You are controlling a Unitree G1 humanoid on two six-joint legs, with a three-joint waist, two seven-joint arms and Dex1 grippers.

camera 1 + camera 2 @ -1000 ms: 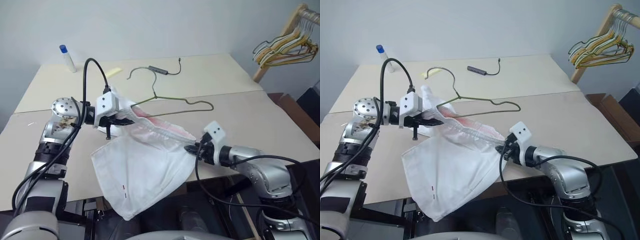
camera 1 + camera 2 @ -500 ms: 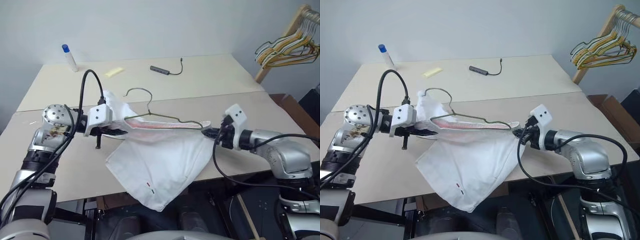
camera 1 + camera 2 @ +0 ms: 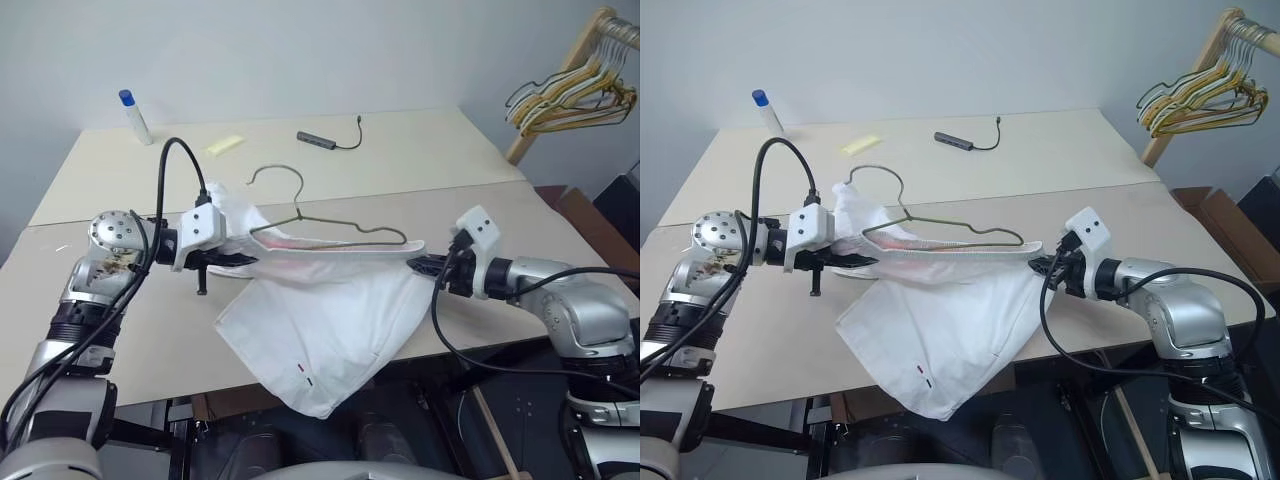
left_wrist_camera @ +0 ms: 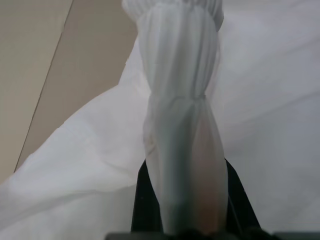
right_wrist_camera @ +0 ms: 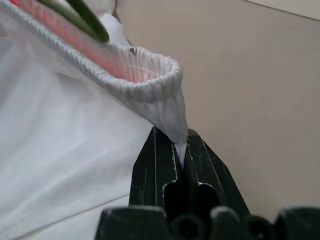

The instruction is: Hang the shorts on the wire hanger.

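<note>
The white shorts [image 3: 320, 320] hang stretched between my two grippers, one leg drooping past the table's front edge with small dark marks near its hem. The left gripper [image 3: 228, 262] is shut on the gathered waistband [image 4: 182, 125] at one end. At the opposite end the right gripper [image 3: 418, 265] is shut on a pinch of the waistband [image 5: 165, 95]. The thin wire hanger [image 3: 330, 222] has its lower bar inside the open waistband, while its hook [image 3: 278, 172] sticks up above the shorts.
The beige table [image 3: 120, 340] carries a white bottle with a blue cap [image 3: 133, 116], a yellow slip [image 3: 225, 144] and a dark stick with a cable [image 3: 322, 141] at the back. Several coloured hangers [image 3: 570, 95] hang on a wooden rack at the right.
My right gripper has moved outward to the right and up, pulling the waistband taut. The hanger now sits inside the stretched waistband. The left gripper has shifted slightly left.
</note>
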